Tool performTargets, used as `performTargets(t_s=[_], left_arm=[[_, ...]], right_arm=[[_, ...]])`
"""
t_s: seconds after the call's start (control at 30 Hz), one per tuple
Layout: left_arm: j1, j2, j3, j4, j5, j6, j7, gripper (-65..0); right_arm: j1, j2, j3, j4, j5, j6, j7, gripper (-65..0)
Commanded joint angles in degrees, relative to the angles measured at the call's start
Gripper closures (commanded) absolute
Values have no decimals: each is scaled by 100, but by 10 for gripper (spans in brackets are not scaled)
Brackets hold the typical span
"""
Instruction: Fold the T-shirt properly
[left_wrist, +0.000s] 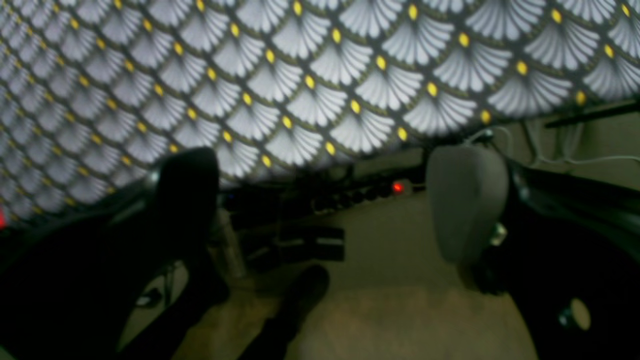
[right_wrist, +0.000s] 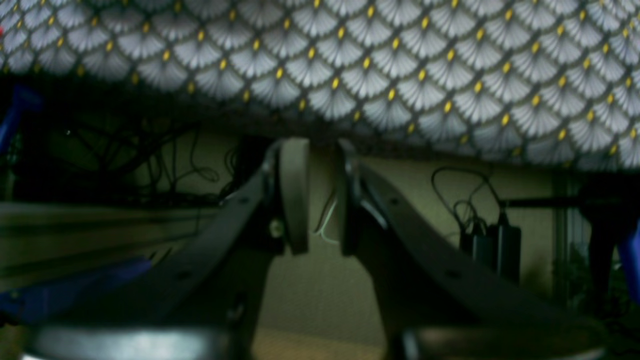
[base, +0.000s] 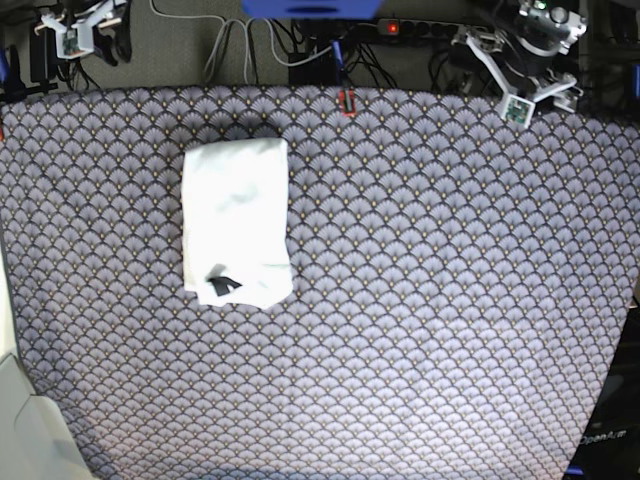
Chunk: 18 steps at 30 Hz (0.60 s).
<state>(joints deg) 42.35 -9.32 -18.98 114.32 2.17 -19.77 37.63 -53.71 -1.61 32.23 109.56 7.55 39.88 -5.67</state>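
Observation:
The T-shirt (base: 236, 222) lies folded into a neat white rectangle on the left half of the table, plain side up, with a small dark tag (base: 222, 285) near its front edge. Neither wrist view shows it. My left gripper (base: 543, 100) hovers past the table's back right edge, far from the shirt. In its own view the left gripper (left_wrist: 325, 200) is wide open and holds nothing. My right gripper (base: 95, 40) sits beyond the back left corner. Up close, the right gripper (right_wrist: 320, 197) shows only a narrow gap between its pads, with nothing in it.
A dark cloth with white fans and yellow dots (base: 430, 300) covers the whole table. Behind the back edge run cables and a power strip with a red light (base: 392, 27). A pale object (base: 20, 430) stands off the front left corner.

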Motion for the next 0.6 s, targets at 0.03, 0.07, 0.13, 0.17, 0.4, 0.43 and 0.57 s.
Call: performTargets(t_s=[0.03, 0.07, 0.13, 0.17, 0.4, 0.43, 0.57], left_arm=[[174, -4, -31, 45, -55, 12, -66, -650], [253, -4, -67, 45, -55, 12, -66, -650], [403, 22, -119, 45, -55, -85, -75, -650], [455, 22, -172, 36, -55, -234, -66, -650], [429, 225, -972, -641, 7, -1685, 4, -650], [411, 260, -1069, -843, 7, -1676, 4, -650], [130, 277, -1262, -1810, 253, -1351, -66, -650]], right_arm=[[-154, -64, 52, -59, 216, 12, 141, -84], [-198, -81, 61, -129, 348, 12, 141, -84], [-303, -55, 61, -279, 559, 12, 141, -84], [-347, -55, 61, -349, 665, 12, 141, -84], [-356, -64, 17, -1220, 814, 12, 158, -84], [-330, -55, 8, -1395, 814, 12, 158, -84], [-22, 104, -115, -2143, 805, 12, 158, -84]])
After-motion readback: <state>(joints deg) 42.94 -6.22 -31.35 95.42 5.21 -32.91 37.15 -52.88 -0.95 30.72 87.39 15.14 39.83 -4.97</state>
